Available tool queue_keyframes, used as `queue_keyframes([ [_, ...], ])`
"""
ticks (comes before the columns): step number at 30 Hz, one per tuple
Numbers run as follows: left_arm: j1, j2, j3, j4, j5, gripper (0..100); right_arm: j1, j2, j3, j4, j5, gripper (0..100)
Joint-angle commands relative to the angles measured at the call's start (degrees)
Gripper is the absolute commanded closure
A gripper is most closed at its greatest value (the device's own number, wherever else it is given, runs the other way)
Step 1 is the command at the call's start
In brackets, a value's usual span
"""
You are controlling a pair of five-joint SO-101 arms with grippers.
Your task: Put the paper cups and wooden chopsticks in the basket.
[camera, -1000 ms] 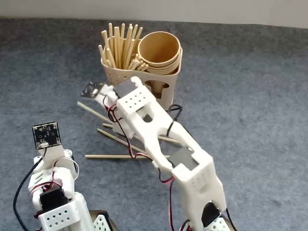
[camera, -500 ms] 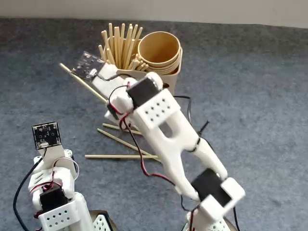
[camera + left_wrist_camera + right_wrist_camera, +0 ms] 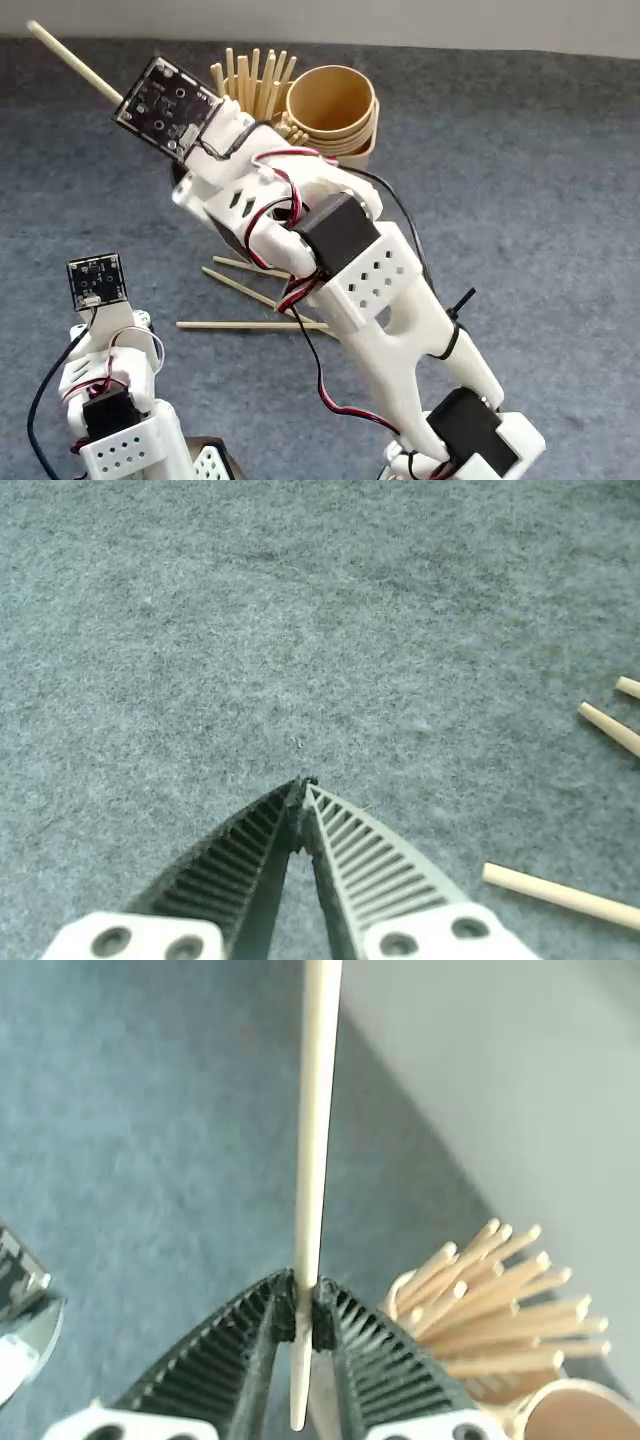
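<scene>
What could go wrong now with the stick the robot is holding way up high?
The right tool pinches the chopstick near one end, so the long part could swivel or slip out. The basket is already crowded with upright sticks, so this one might bump them and bounce onto the carpet.

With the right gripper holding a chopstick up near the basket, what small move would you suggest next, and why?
Probably swing the right gripper over the basket and tip the chopstick down: it is clamped but points away from the basket.
</scene>
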Motion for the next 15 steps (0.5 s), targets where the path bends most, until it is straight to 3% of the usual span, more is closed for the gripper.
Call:
queue_keyframes([
  [1,-0.6,0.0,1.2,0.1,-0.3,98,2.3,-3.0,-0.3,-11.9,-0.4,99.2],
  [8,-0.6,0.0,1.2,0.1,-0.3,98,8.3,0.7,-0.4,-21.5,-0.4,99.2],
  [15,-0.6,0.0,1.2,0.1,-0.3,98,11.2,6.9,-0.4,-22.6,-0.4,99.2],
])
